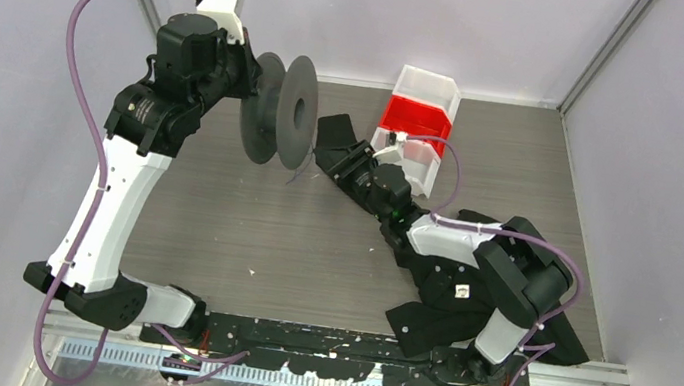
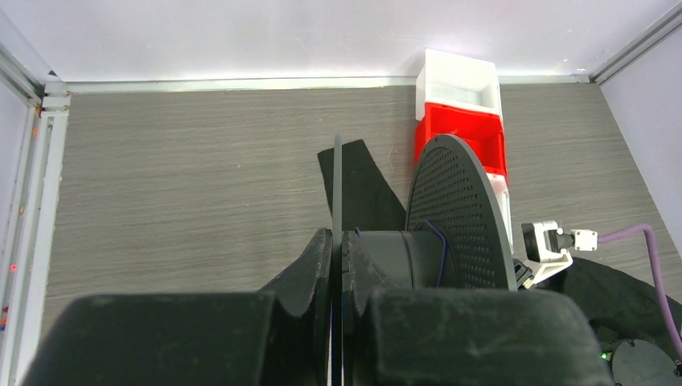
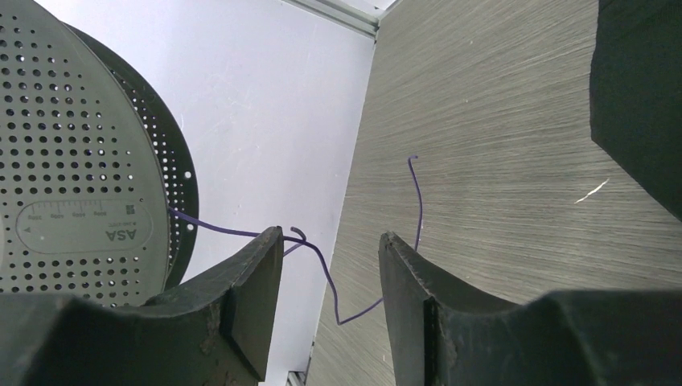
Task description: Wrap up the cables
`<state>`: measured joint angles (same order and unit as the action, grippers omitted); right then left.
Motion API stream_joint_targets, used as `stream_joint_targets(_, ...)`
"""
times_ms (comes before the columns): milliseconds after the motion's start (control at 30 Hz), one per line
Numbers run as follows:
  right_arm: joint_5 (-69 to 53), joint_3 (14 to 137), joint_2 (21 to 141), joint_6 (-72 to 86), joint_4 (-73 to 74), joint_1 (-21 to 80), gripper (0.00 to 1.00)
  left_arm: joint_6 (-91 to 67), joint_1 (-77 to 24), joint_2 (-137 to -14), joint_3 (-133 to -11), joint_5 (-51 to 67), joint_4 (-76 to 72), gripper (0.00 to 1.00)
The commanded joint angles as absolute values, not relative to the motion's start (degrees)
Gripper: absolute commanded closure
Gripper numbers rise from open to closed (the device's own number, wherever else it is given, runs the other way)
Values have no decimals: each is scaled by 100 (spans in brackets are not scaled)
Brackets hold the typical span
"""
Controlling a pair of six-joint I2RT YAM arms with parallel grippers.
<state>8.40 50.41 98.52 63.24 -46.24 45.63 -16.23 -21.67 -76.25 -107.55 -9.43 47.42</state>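
The dark grey two-flanged perforated reel (image 1: 279,108) is clamped by one flange rim in the left gripper (image 2: 338,240). One thin dark flexible wire (image 3: 338,320) is trailed from the hub, and its slack is looped between the parted fingers of the right gripper (image 3: 331,240), ungripped. The reel's axis is pointed at that gripper, which is judged nearer the free end. One reel, one wire and two grippers are counted.

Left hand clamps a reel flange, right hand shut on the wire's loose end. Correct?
Not quite. The right hand is open: the right wrist view shows it spread, the wire hanging loose in the gap, ungripped. The left hand does clamp a flange of the reel.
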Motion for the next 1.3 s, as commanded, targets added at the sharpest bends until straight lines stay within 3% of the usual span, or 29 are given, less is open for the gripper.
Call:
stream_joint_targets(0, 846, 5289, 9906, 6552, -5039, 4538, 48, -1740, -2160, -7415, -10905, -907, 4164, 99)
stream_joint_targets(333, 968, 5576, 10267, 6500, -5081, 4489, 46, -1783, -2162, -7392, -10879, -818, 4141, 99)
stream_joint_targets(600, 917, 5806, 10541, 6688, -5180, 4243, 56, -1759, -2162, -7374, -10855, -839, 4161, 100)
stream_joint_targets(1267, 391, 5525, 10406, 7138, -5343, 4225, 47, -1731, -2162, -7418, -10802, -853, 4105, 99)
